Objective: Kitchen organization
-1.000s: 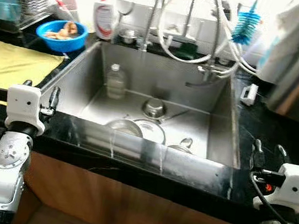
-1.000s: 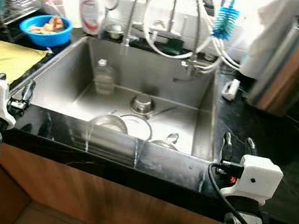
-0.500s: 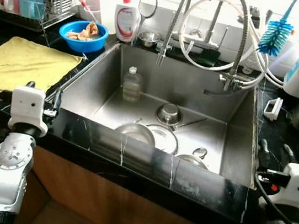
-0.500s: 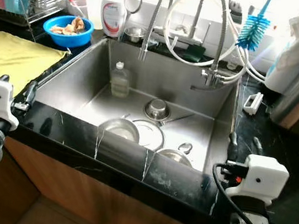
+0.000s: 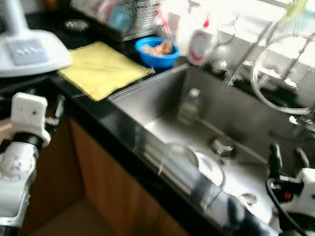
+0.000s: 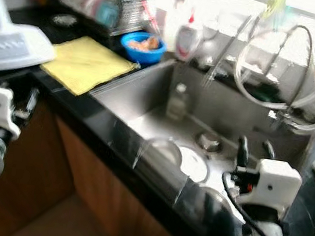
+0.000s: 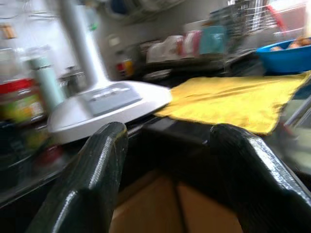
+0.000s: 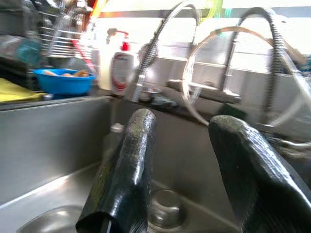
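A steel sink is set into the black counter. Inside it are a clear bottle, a steel bowl, a white plate and a small upturned steel bowl. My left gripper is open in front of the counter's front edge, left of the sink; the left wrist view has its fingers spread and nothing between them. Over the sink's front right part, my right gripper also stands open and empty, pointing at the sink's back wall.
A yellow cloth lies on the counter left of the sink. A white fan base stands beside it. Behind are a dish rack, a blue bowl, a soap bottle and looped tap hoses. Picture is blurred.
The whole view has swung to the left, bringing the fan base and the counter left of the sink into sight. Both grippers stay open and empty.
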Available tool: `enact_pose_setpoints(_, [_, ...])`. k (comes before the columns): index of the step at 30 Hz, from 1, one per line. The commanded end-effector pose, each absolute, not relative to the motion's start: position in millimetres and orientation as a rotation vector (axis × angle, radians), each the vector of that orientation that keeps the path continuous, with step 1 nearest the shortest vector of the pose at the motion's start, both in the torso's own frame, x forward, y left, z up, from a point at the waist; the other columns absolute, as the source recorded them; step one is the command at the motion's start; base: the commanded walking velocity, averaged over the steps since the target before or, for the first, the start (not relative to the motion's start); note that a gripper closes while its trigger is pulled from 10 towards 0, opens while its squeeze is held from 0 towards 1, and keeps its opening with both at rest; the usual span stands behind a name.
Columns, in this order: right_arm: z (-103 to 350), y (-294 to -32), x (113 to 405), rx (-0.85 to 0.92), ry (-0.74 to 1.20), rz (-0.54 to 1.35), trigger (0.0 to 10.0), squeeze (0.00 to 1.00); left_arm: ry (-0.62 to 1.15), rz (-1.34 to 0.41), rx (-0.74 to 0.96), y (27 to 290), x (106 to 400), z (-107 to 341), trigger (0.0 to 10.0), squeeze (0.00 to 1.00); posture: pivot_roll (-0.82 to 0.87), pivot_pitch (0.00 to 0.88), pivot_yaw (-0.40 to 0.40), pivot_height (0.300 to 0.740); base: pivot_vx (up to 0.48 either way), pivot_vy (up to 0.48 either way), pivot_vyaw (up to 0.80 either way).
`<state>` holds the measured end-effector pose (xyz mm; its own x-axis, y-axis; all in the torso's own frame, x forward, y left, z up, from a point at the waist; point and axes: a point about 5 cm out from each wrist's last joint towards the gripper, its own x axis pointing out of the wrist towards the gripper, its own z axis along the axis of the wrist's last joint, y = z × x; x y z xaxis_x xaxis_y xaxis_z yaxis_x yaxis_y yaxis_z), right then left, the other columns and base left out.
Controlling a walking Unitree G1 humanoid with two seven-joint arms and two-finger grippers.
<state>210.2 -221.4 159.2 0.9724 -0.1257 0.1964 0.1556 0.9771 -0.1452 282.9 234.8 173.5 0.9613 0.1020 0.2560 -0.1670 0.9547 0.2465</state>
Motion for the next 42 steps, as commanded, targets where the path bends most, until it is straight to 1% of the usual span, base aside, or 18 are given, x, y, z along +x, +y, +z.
enact_pose_setpoints(1, [159.8, -219.1, 211.1, -0.148, -0.190, -0.135, 10.0, 0.00, -0.263, 0.146, 0.278, 235.8, 283.3, 177.6, 10.0, 0.00, 0.04, 0.009, -0.028, 0.740, 0.000, 0.000, 0.80])
enact_pose_setpoints(14, [162.6, -219.2, 214.1, -0.153, -0.198, -0.119, 10.0, 0.00, -0.256, 0.158, 0.263, 232.8, 282.9, 173.1, 10.0, 0.00, 0.04, 0.015, -0.042, 0.740, 0.000, 0.000, 0.80])
enact_pose_setpoints(31, [161.9, -216.7, 214.5, -0.135, -0.192, -0.105, 10.0, 0.00, -0.245, 0.163, 0.261, 231.8, 281.8, 171.0, 10.0, 0.00, 0.04, 0.029, -0.040, 0.740, 0.000, 0.000, 0.80])
enact_pose_setpoints(36, [161.7, -218.7, 215.9, -0.095, -0.192, -0.121, 10.0, 0.00, -0.242, 0.164, 0.261, 231.8, 281.8, 170.5, 10.0, 0.00, 0.04, 0.030, -0.039, 0.740, 0.000, 0.000, 0.11])
enact_pose_setpoints(42, [160.7, -220.5, 217.2, -0.088, -0.174, -0.137, 10.0, 0.00, -0.237, 0.161, 0.258, 230.8, 282.0, 169.0, 10.0, 0.00, 0.04, 0.030, -0.040, 0.740, 0.000, 0.000, 0.00])
